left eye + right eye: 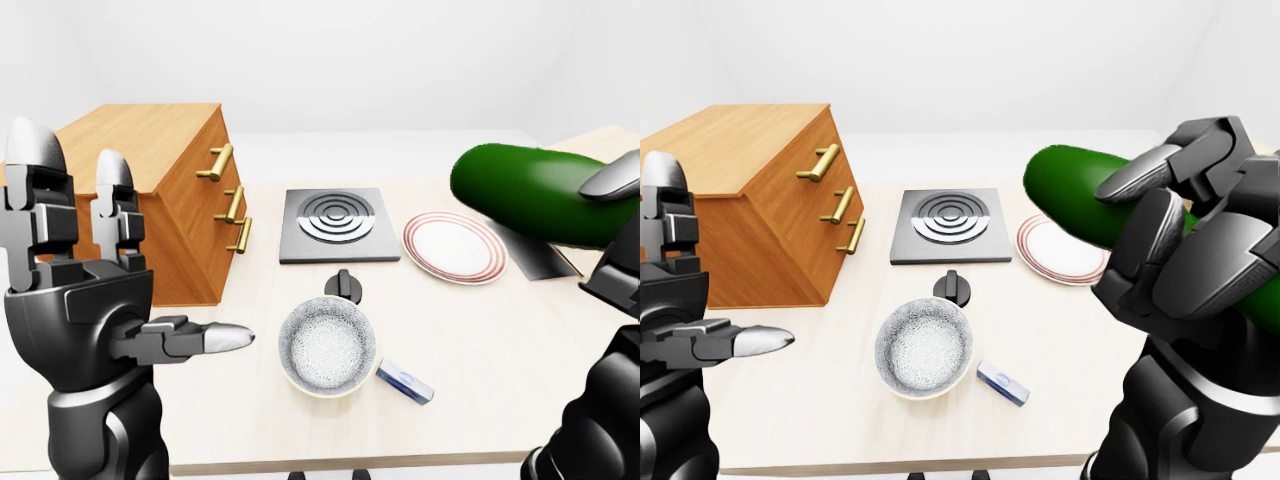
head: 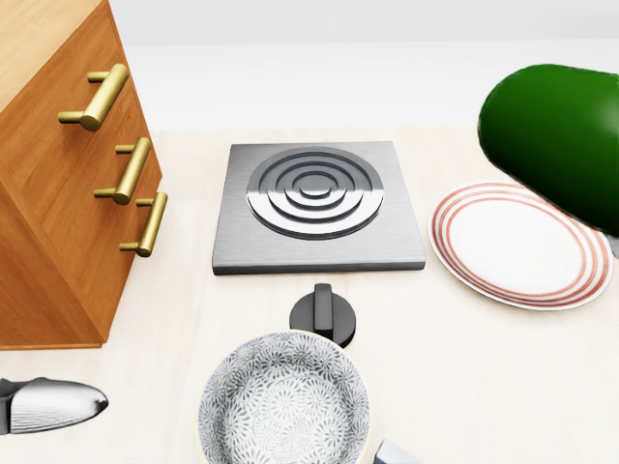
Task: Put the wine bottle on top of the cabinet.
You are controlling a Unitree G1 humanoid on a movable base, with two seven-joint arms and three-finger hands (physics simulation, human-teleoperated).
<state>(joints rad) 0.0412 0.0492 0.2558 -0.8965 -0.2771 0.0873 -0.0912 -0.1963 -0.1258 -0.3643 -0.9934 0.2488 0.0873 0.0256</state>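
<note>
Two hands up, only one loaded. Right hand (image 1: 1185, 240) clamped round the wine bottle (image 1: 1080, 205), fingers wrapped over the green glass, bottle lying nearly level with its rounded end poking leftward past the hand in the right-eye view. Long axis running across, not upright, so probably needs tipping before any set-down. Left hand (image 1: 95, 300) empty, fingers spread and apart, thumb jutting toward the bowl (image 1: 328, 346), gripping nothing.

Below and left of the gripping hand: the bowl, a small blue-white block (image 1: 1001, 382) beside it, then a black knob (image 1: 956, 286). Beyond those, the burner plate (image 1: 945, 225) and the striped plate (image 2: 517, 242), bottle hanging above the latter in the head view.

Farther left, well apart from the right hand, the cabinet (image 1: 750, 150), flat wooden top bare and waiting. Leftward carry across the table (image 1: 1060, 330) looks like the next call. Left hand nearer the cabinet, but the bottle rides in the right.
</note>
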